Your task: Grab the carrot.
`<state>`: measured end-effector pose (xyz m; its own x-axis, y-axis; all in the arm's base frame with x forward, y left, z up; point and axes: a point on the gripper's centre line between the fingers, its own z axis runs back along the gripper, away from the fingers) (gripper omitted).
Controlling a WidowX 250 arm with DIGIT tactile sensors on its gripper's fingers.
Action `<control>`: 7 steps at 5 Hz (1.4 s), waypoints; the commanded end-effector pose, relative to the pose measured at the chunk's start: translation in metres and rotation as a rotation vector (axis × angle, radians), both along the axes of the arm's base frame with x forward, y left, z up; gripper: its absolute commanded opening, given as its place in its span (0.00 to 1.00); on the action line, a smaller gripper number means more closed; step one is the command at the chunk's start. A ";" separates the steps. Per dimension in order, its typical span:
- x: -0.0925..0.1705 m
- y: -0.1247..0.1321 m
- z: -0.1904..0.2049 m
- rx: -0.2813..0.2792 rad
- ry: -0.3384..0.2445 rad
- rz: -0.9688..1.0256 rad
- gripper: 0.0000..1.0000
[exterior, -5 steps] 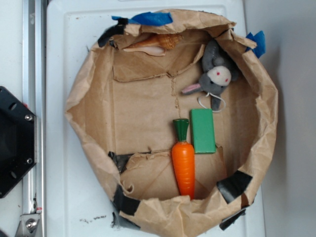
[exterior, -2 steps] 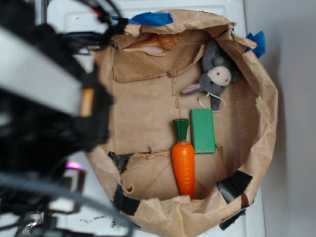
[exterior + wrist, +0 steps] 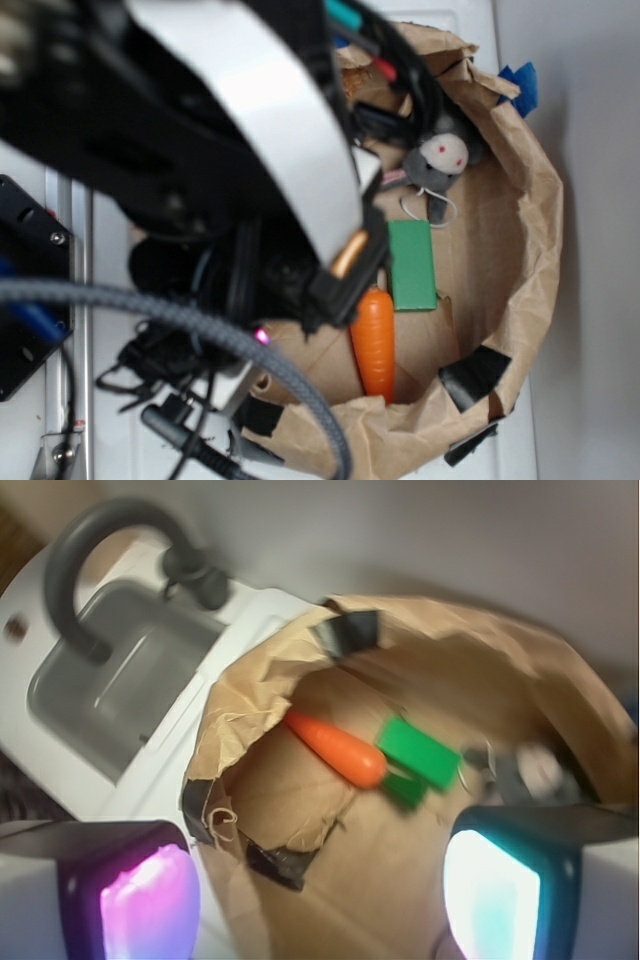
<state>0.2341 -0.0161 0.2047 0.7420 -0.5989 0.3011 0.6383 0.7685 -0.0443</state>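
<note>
Two pads: the gripper (image 3: pixel 320 890) has one finger pad (image 3: pixel 145 900) glowing pink at lower left of the wrist view and one glowing teal at lower right, spread wide with nothing between them.
Arm: its blurred black-and-white body (image 3: pixel 230 150) fills the upper left of the exterior view and hides the carrot's stem.
Carrot: the carrot (image 3: pixel 373 343) lies flat on the paper floor, ahead of the pads and apart from them, tip toward the taped rim.
Block: the green block (image 3: pixel 411 264) lies just beside the carrot's stem end.
Plush: a grey toy (image 3: pixel 440 160) sits beyond the block.
Bag: the brown paper bag (image 3: pixel 530 240) walls all three in.
Sink: a sink (image 3: pixel 120 680) with a dark faucet (image 3: pixel 105 550) is beside the bag.
</note>
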 end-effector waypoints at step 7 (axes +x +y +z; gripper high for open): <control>0.041 -0.007 -0.126 0.047 0.056 -0.311 1.00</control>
